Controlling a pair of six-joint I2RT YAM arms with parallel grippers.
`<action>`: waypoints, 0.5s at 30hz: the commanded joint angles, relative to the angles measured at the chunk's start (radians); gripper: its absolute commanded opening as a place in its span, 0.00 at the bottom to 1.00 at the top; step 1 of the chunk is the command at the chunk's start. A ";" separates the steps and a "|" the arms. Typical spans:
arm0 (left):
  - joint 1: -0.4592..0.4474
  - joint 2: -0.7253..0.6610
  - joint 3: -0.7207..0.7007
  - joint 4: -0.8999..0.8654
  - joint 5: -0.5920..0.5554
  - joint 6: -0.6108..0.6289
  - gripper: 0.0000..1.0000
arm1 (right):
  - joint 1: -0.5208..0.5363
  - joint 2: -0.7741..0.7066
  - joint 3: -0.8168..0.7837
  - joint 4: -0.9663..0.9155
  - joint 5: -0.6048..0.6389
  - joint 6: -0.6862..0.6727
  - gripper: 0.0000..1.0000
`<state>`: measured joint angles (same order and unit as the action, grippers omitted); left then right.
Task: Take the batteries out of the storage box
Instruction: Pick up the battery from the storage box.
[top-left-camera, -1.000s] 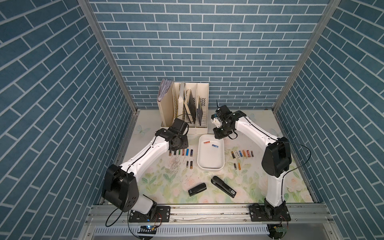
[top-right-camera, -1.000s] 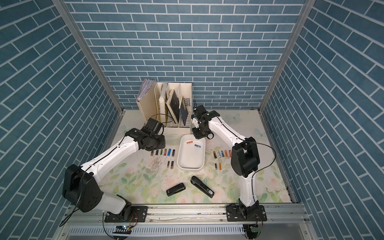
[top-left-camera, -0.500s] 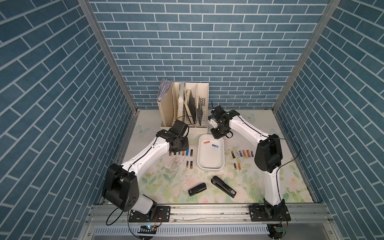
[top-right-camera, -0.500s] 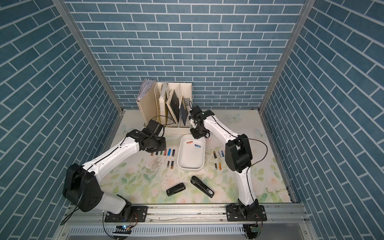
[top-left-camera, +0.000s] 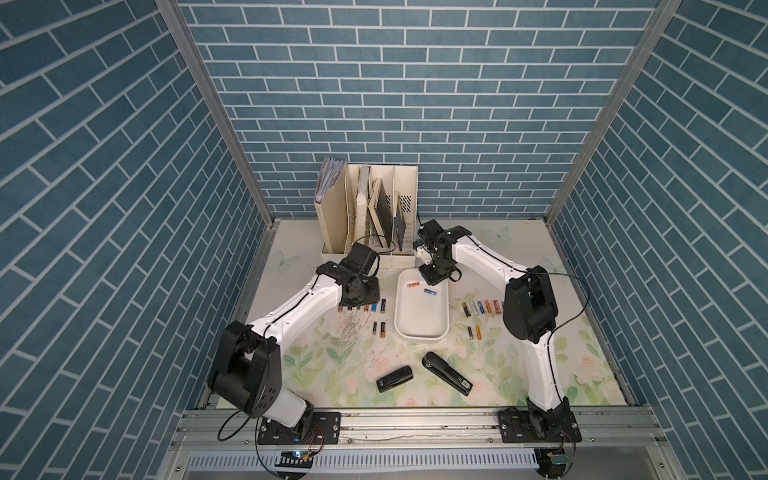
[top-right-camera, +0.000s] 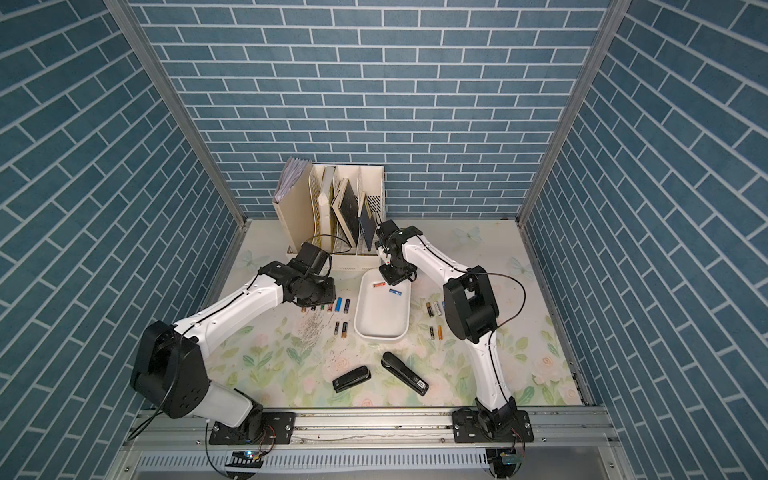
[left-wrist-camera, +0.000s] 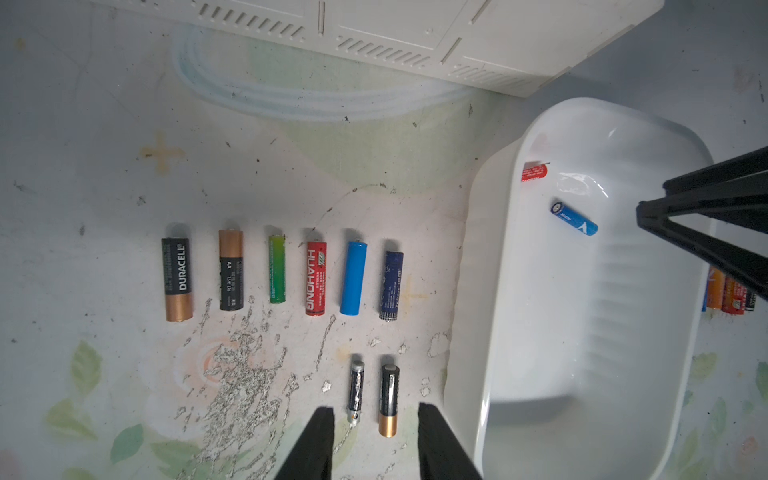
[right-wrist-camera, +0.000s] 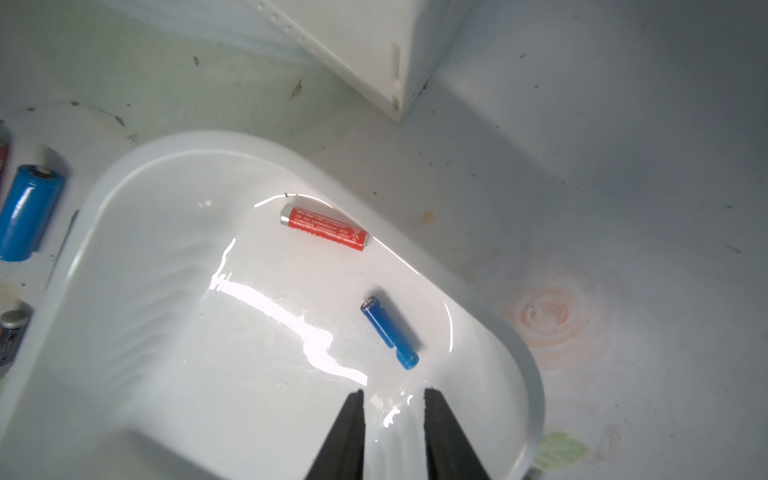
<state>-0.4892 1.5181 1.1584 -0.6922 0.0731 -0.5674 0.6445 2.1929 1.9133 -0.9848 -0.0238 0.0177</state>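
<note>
Walls of the storage box (top-left-camera: 419, 320) enclose just two cells. A red battery (right-wrist-camera: 324, 227) lies close to the box's far end wall. A blue battery (right-wrist-camera: 389, 332) lies a little nearer the box's middle, angled and apart from the red one. Both top views show the same two at the far end of the box (top-right-camera: 380, 320), with the rest of its floor bare.

The right gripper (right-wrist-camera: 394, 390) hangs over that far end, near the box's right wall. Its black fingers are parted with a clear gap and nothing between them. The blue battery sits just ahead of the fingertips, not touched.

The left gripper (left-wrist-camera: 376, 408) is outside the box, over the table (top-left-camera: 332, 374) just beside the box's left wall. Its fingers are also spread and empty. Below them on the table lies a pair of batteries (left-wrist-camera: 389, 399), side by side. A row of six batteries (left-wrist-camera: 277, 269) lies further from the box's near end: two black-and-gold, one green, one red, one light blue and one dark blue, all parallel to the box's long side.

On the box's right side lie a further row of batteries (top-left-camera: 482, 307), partly hidden by the right arm, and a second pair of batteries (top-left-camera: 473, 332).

A cream file holder (top-left-camera: 370, 216) stands beyond the box's far end. Two black staplers (top-left-camera: 446, 373) lie past its near end.
</note>
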 joint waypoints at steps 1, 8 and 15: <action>0.005 0.016 -0.023 0.008 0.006 0.012 0.39 | 0.013 0.046 -0.010 0.013 -0.005 -0.027 0.29; 0.005 0.021 -0.031 0.013 0.008 0.014 0.39 | 0.015 0.079 -0.025 0.045 0.015 -0.022 0.29; 0.005 0.028 -0.039 0.016 0.011 0.017 0.39 | 0.017 0.094 -0.053 0.062 0.032 -0.018 0.28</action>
<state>-0.4892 1.5280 1.1355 -0.6750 0.0769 -0.5640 0.6563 2.2665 1.8782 -0.9306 -0.0116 0.0177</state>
